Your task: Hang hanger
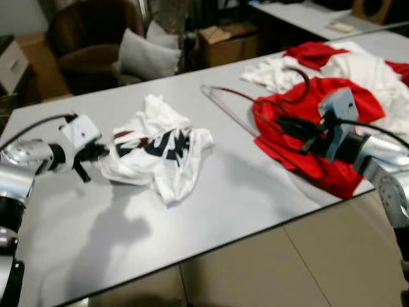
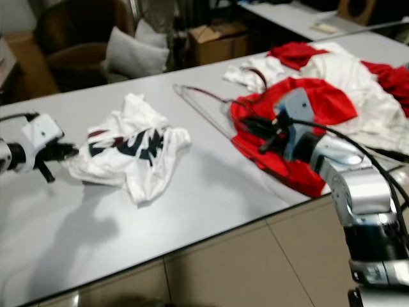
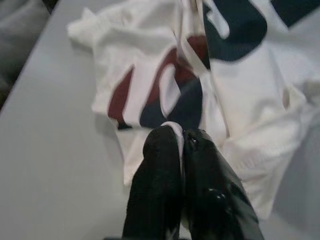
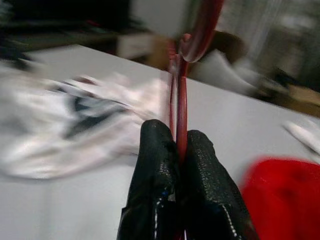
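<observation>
right end effector (image 4: 179,150) pinches blurred red hanger (image 4: 181,100); left end effector (image 3: 181,145) pinches white shirt (image 3: 250,100).

Bench (image 1: 255,192), grey, w/ crumpled white tee (image 1: 160,150) (navy/red print) left-centre; red garment (image 1: 319,128) at right edge; white/red clothes pile (image 1: 358,64) beyond. Bkgd: brown armchair (image 1: 89,38), grey cushion (image 1: 146,57), cardboard box (image 1: 227,41). Tan floor tiles (image 1: 287,268).
</observation>
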